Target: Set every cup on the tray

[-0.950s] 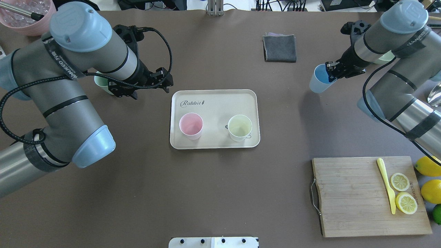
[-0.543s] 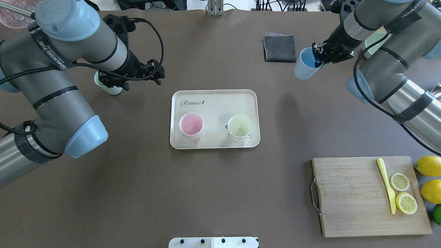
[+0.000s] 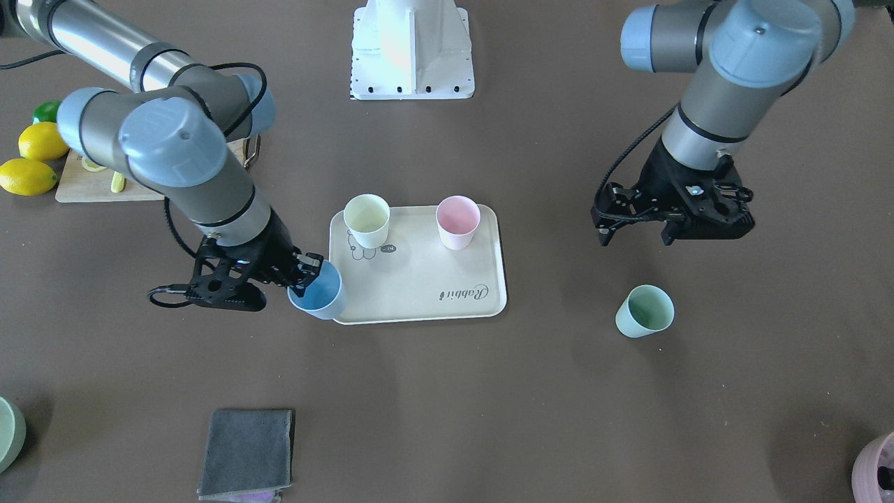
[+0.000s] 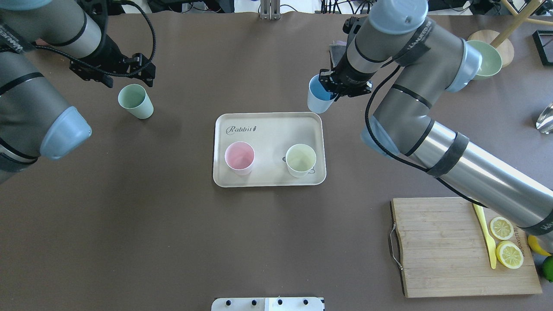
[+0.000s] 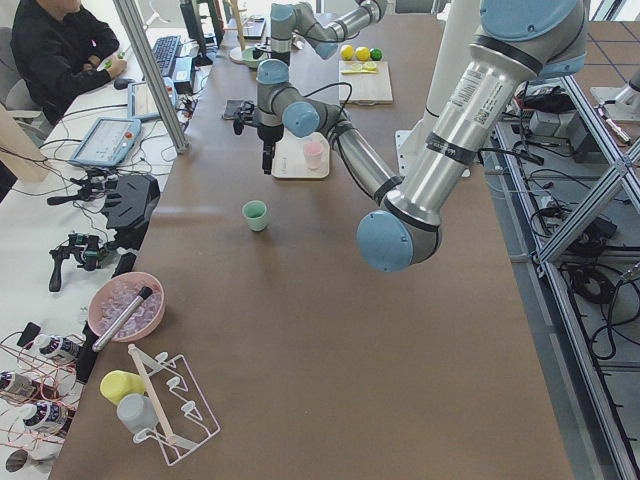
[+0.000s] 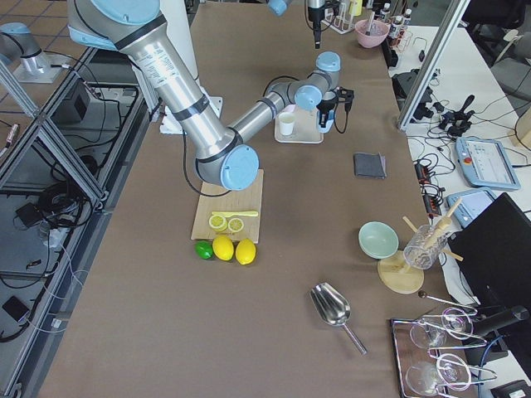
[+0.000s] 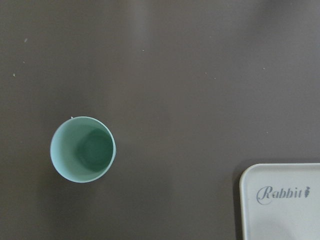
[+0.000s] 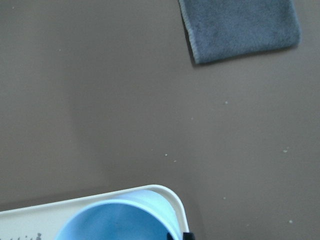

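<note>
The cream tray (image 4: 268, 129) lies mid-table with the pale pink cup (image 4: 239, 157) and the pale yellow cup (image 4: 300, 160) upright on it. My right gripper (image 4: 339, 88) is shut on the rim of the light blue cup (image 4: 319, 98) and holds it over the tray's far right corner. The front view shows this blue cup (image 3: 318, 291) at the tray's (image 3: 426, 279) edge, and the right wrist view shows it (image 8: 117, 222) too. The mint green cup (image 4: 136, 101) stands upright on the table left of the tray. My left gripper (image 4: 127, 80) is open just beyond it, apart from it.
A wooden cutting board (image 4: 436, 250) with lemon slices and a yellow knife lies at the near right. A grey cloth (image 3: 246, 450) lies beyond the tray. A green bowl (image 4: 486, 60) sits at the far right. Lemons (image 3: 28, 175) lie by the board.
My right arm has carried the blue cup leftward to the tray's far right corner. My left gripper has moved away to the far left, leaving the mint cup standing free.
</note>
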Robot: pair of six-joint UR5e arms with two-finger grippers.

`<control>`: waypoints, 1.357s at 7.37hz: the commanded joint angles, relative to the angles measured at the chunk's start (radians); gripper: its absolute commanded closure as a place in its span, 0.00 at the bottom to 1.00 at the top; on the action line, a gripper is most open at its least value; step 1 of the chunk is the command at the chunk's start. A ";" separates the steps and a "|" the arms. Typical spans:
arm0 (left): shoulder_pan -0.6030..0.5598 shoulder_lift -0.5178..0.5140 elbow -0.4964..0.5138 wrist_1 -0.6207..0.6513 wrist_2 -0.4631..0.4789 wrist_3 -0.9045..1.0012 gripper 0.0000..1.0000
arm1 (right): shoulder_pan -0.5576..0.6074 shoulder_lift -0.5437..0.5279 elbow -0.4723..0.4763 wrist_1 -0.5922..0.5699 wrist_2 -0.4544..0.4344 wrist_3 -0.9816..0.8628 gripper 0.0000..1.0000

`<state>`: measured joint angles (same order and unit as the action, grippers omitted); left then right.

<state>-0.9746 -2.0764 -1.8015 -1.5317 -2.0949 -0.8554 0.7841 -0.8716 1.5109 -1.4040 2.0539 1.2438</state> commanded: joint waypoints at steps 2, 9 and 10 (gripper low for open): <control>-0.070 0.001 0.057 -0.007 -0.014 0.088 0.03 | -0.112 0.046 -0.058 0.007 -0.081 0.074 1.00; -0.073 0.009 0.067 -0.013 -0.019 0.092 0.03 | -0.125 0.045 -0.101 0.013 -0.109 0.095 0.00; -0.067 0.009 0.079 -0.015 -0.017 0.096 0.03 | -0.109 0.046 -0.091 0.008 -0.101 0.108 0.00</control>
<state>-1.0469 -2.0679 -1.7320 -1.5450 -2.1132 -0.7632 0.6630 -0.8269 1.4136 -1.3931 1.9468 1.3356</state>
